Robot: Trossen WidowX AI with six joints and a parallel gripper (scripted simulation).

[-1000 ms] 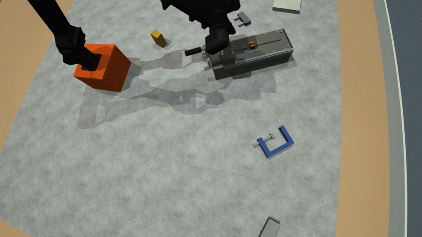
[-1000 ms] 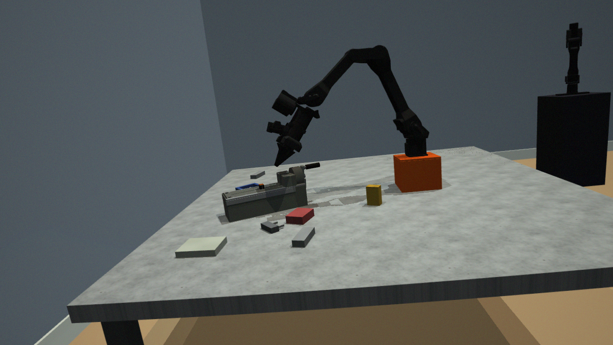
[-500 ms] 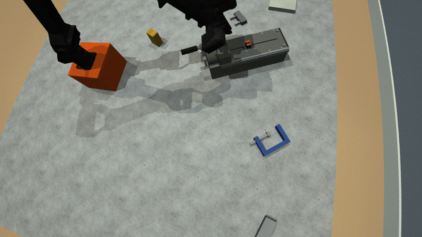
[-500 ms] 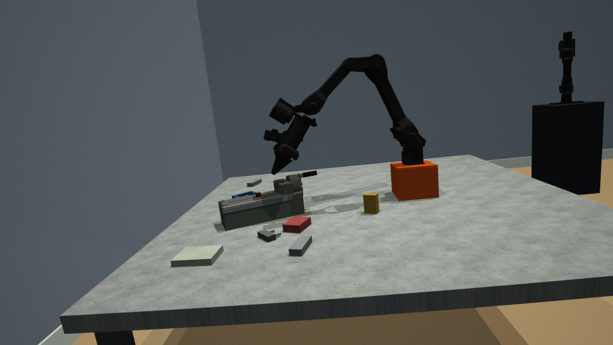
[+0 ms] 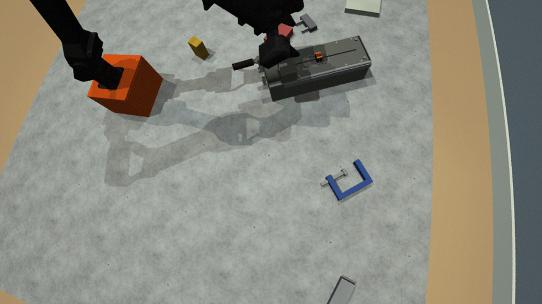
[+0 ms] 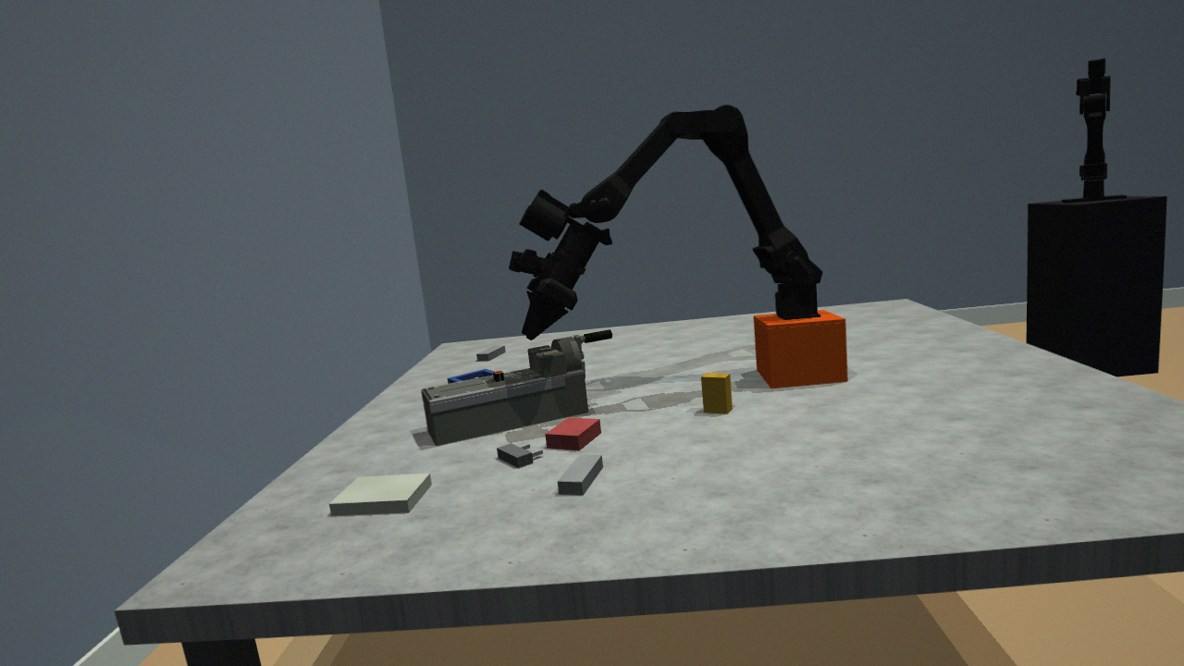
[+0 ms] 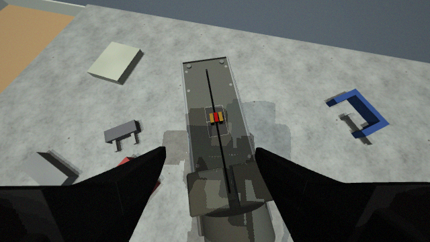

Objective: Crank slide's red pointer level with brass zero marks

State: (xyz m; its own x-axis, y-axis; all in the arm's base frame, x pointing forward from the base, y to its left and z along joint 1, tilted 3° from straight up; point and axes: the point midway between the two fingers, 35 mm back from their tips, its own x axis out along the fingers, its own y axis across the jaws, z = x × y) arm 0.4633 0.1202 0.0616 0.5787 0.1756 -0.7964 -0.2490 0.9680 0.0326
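The grey machine (image 5: 320,82) (image 6: 497,413) (image 7: 198,84) stands on the table. Its red pointer (image 5: 318,55) (image 7: 216,117) lies between two brass marks (image 7: 211,118) (image 7: 220,117) over the long slot and looks level with them in the wrist view. The dark crank handle (image 5: 242,64) (image 6: 598,336) sticks out from the machine's end toward the arm's base; it is not visible in the wrist view. My gripper (image 6: 529,335) (image 7: 211,151) is open and empty, its fingers wide apart above the machine's raised block, clear of the handle.
Beside the machine lie a red block (image 5: 285,29) (image 6: 571,433), a grey two-pronged piece (image 6: 514,454) (image 7: 121,131), a grey bar (image 6: 579,474) and a pale slab (image 5: 363,2) (image 7: 115,62). A yellow block (image 5: 198,48) stands near the orange base (image 5: 147,87). A blue clamp (image 5: 354,189) lies opposite.
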